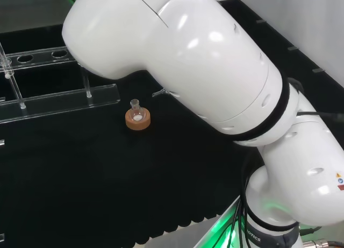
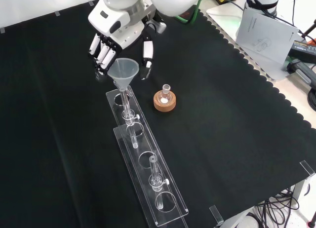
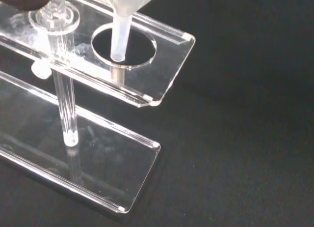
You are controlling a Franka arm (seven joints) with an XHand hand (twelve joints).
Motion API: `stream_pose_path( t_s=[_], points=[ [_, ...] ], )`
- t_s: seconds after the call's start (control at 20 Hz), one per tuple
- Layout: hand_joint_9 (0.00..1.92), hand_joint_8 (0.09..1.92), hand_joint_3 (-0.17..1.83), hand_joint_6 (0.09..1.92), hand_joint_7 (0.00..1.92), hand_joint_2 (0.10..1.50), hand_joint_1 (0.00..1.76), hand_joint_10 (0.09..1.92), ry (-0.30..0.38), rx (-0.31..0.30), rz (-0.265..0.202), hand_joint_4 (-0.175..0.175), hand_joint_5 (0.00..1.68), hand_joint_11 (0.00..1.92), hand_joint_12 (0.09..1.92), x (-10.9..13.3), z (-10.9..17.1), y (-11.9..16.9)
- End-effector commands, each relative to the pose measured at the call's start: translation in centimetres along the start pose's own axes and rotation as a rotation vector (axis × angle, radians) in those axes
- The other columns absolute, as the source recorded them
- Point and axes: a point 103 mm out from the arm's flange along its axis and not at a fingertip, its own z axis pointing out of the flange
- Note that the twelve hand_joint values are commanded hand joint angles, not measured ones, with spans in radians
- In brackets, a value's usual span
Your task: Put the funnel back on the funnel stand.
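Black-and-white hand (image 2: 121, 43): hung above the far end of the funnel stand (image 2: 163, 208) in the front view, fingers (image 2: 101, 53) down one side of the funnel (image 2: 123, 69), thumb on the other with a gap showing. Fingers close to straight; whether pinched on the funnel's rim or only standing beside it, cannot tell.

Clear funnel: upright, cone wide end up, between fingers and thumb. Stem tip, in the wrist view, just entering the end hole of the stand's upper shelf, off-centre toward one edge of the hole. Cone well above the shelf, so judged not yet seated.

Clear plastic stand: two shelves, row of round holes, lying lengthwise toward the front camera.

Risks, as judgement:
- Stem catching the hole's edge on the way down, owing to the off-centre entry; could tip the funnel or shift the light stand.
- Release from this height letting the funnel drop and rock, or bounce out.
- Fingers brushing the neighbouring glass piece while lowering or pulling away.

Surroundings:
- Tall glass piece with a small tap (image 2: 130, 115), in the next hole, just beside the funnel's stem; nearest obstacle.
- Second such piece (image 2: 155, 178), farther along the stand, well apart.
- Small round flask (image 2: 166, 92) on a cork ring (image 2: 164, 103), near the stand's far end, to its right in the front view; apart from the thumb, not in the path.
- Black cloth (image 2: 237, 119) under everything.
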Motion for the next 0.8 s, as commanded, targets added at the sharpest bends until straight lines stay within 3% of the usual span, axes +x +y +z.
stream_pose_path(
  t_s=[0.05, 0.25, 0.5, 0.65, 0.8],
  points=[
    [1.14, 0.72, 0.48, 0.63, 0.74, 0.80, 0.75, 0.48, -0.012, 0.027, 0.010, -0.013, 0.69, 0.62, 1.24, 0.2, 1.2, 0.6],
    [0.98, 0.74, 0.47, 0.62, 0.65, 0.78, 0.75, 0.48, -0.006, 0.057, 0.013, -0.023, 0.59, 0.59, 1.25, 0.4, 2.1, 0.9],
    [0.55, 0.73, 0.45, 0.27, 0.26, 0.69, 0.71, 0.59, 0.001, 0.107, -0.002, -0.041, 0.28, 0.41, 1.33, 1.2, 2.9, 1.0],
    [0.28, 0.66, 0.35, 0.09, 0.04, 0.66, 0.63, 0.70, -0.004, 0.117, -0.004, -0.035, 0.15, 0.26, 1.40, 1.7, 3.0, 0.6],
    [0.16, 0.52, 0.27, 0.09, 0.00, 0.65, 0.58, 0.76, -0.002, 0.112, 0.001, -0.027, 0.10, 0.18, 1.43, 2.0, 2.8, -0.2]
  ],
)
